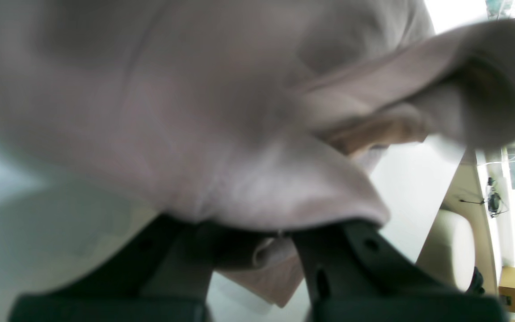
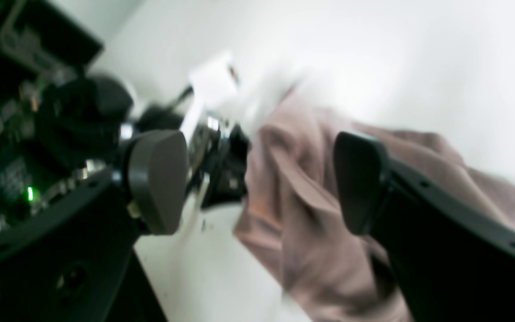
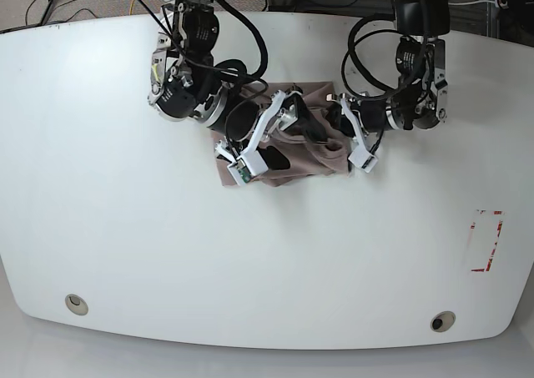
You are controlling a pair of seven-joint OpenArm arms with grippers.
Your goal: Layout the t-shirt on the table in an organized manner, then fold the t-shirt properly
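White table, red tape rectangle right, two grommets near edge

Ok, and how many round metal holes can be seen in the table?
2. One hole is near the table's lower-left corner in the base view, the other near its lower-right. Others may be hidden.

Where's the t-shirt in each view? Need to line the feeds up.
Left wrist: t-shirt fills the upper middle, blurred.
Right wrist: centre to lower right, partly behind the tool's fingers.
Base: upper middle, under both arms.
Shared landmark: the white tabletop around the shirt.
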